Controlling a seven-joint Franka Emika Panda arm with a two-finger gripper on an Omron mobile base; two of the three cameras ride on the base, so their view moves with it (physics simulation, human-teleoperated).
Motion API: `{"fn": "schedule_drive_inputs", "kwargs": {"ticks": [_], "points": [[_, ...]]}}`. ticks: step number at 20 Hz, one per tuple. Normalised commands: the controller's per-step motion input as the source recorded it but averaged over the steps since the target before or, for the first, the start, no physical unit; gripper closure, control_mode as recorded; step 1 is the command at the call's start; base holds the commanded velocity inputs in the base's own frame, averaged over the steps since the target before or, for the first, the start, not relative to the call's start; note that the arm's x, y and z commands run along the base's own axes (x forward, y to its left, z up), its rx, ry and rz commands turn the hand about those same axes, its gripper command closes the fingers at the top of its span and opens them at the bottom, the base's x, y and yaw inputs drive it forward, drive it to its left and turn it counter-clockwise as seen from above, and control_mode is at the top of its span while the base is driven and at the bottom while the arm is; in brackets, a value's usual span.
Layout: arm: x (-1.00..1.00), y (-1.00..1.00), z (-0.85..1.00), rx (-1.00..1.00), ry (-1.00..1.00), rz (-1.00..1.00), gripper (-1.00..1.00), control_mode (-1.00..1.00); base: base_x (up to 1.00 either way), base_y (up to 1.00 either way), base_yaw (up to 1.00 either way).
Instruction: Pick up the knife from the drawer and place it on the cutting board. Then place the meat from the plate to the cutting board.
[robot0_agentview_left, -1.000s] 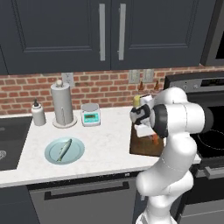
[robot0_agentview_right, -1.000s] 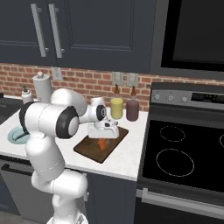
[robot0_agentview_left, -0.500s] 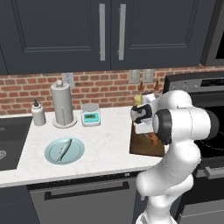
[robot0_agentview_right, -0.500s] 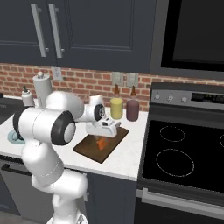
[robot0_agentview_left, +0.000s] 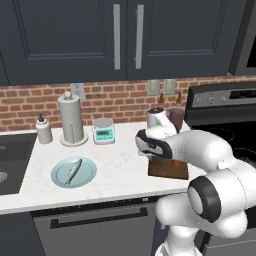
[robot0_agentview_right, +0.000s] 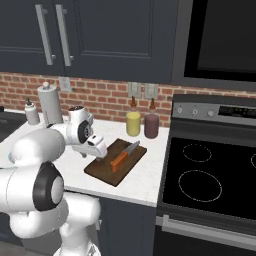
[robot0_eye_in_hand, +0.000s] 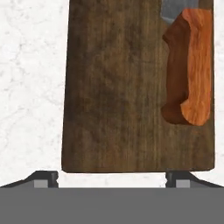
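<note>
Open white desk (robot0_agentview_left: 120, 167) between the plate (robot0_agentview_left: 74, 172) and the cutting board (robot0_agentview_right: 115, 161), nothing standing there. Behind the plate, the paper towel holder (robot0_agentview_left: 71, 120), a small bottle (robot0_agentview_left: 44, 129) and the kitchen scale (robot0_agentview_left: 103, 131) line the back wall. Two jars (robot0_agentview_right: 142, 124) stand just behind the board's far corner. The knife (robot0_agentview_right: 124, 155) lies along the board's stove side, so the side nearer the plate is bare wood. In the hand view, the fingers (robot0_eye_in_hand: 45, 178) sit spread wide at the board's near edge, most of the board width showing between them. Upper cabinets (robot0_agentview_left: 125, 37) hang high above the desk.
</note>
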Motion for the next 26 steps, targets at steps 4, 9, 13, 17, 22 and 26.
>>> {"fn": "schedule_drive_inputs", "kwargs": {"ticks": [4, 9, 13, 17, 22, 26], "points": [[-0.08, 1.00, 0.64, 0.01, -0.06, 0.02, -1.00, -1.00, 0.00, 0.00, 0.00], [0.00, 1.00, 0.67, 0.11, 0.00, 0.00, -1.00, -1.00, 0.00, 0.00, 0.00], [0.06, 1.00, 0.32, 0.15, 0.05, 0.00, -1.00, -1.00, 0.00, 0.00, 0.00], [0.33, 1.00, -0.02, 0.12, 0.16, 0.06, -1.00, -1.00, 0.00, 0.00, 0.00], [0.49, 1.00, -0.01, 0.00, 0.05, 0.10, -1.00, -1.00, 0.00, 0.00, 0.00], [0.55, 0.96, -0.26, -0.01, 0.06, 0.01, -1.00, -1.00, 0.00, 0.00, 0.00]]}}
